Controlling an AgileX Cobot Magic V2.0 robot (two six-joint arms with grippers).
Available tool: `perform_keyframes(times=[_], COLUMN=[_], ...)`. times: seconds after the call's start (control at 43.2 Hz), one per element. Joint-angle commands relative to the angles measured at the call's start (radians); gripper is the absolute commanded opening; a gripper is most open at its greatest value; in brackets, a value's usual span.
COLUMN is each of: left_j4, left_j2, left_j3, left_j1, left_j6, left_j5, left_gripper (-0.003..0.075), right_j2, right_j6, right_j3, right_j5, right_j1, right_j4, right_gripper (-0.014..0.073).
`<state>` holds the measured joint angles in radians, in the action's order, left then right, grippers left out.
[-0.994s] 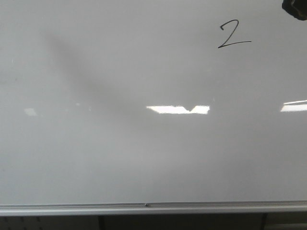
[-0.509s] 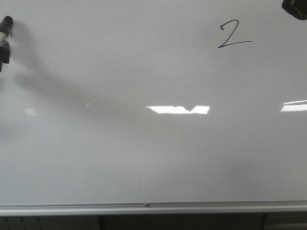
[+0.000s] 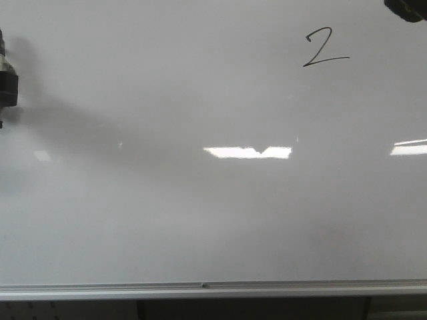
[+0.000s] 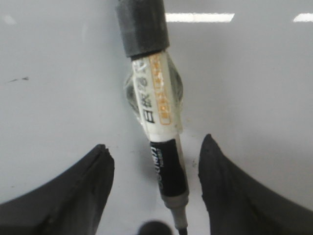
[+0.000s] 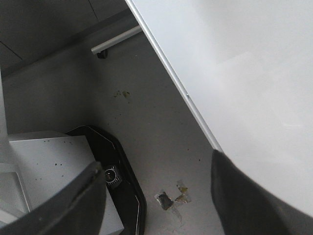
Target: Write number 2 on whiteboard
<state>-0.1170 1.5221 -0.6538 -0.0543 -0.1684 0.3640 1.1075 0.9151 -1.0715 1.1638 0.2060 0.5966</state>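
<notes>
The whiteboard [image 3: 200, 213] fills the front view, and a thin black number 2 [image 3: 325, 48] stands at its upper right. A marker [image 4: 156, 107] with a white label and black barrel lies between the two fingers of my left gripper [image 4: 154, 143]. The fingers stand wide apart and neither touches the marker; its dark upper end runs out of view. The same marker [image 3: 7, 77] shows at the front view's left edge, close to the board. My right gripper [image 5: 156, 160] is open and empty, beside the whiteboard [image 5: 244, 73], and a dark part of it [image 3: 405, 8] shows top right.
A silver rail [image 3: 200, 290] runs along the board's bottom. Bright light reflections [image 3: 247, 152] lie on the board. Below the right gripper are grey floor, a black base with a lens [image 5: 111, 175], a grey box [image 5: 49, 166] and tape scraps [image 5: 171, 198].
The marker came in at the front view's left edge, then slid down and further left. The dark piece at the top right shifted slightly up and left.
</notes>
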Motion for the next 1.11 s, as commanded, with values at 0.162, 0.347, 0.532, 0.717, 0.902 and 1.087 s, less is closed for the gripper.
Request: perform_keyframes(times=[0.162, 0.347, 0.532, 0.717, 0.902, 1.087], left_j4=[-0.077, -0.108, -0.106, -0.036, 0.039, 0.049], left_j2=[-0.223, -0.376, -0.478, -0.57, -0.687, -0.786], left_j3=[-0.046, -0.165, -0.38, -0.484, -0.471, -0.437], left_j1=[0.002, 0.0, 0.0, 0.0, 0.0, 0.0], left_j6=[0.008, 0.008, 0.008, 0.041, 0.093, 0.11], left_j5=[-0.188, -0.595, -1.059, -1.271, -1.309, -1.335], left_gripper=[0.04, 0.04, 0.04, 0.04, 0.04, 0.04], right_j2=[-0.013, -0.038, -0.111, -0.194, -0.296, -0.412], right_j6=[-0.333, -0.61, -0.733, -0.838, -0.868, -0.868], right_j3=[-0.084, -0.111, -0.109, -0.094, -0.008, 0.086], right_j5=[-0.021, -0.018, -0.025, -0.035, -0.064, -0.101], right_j1=[-0.034, -0.067, -0.068, -0.068, -0.068, -0.068], right_j4=[-0.136, -0.327, -0.432, -0.522, -0.55, -0.551], right_gripper=[0.0489, 0.0489, 0.0489, 0.0489, 0.0489, 0.0489])
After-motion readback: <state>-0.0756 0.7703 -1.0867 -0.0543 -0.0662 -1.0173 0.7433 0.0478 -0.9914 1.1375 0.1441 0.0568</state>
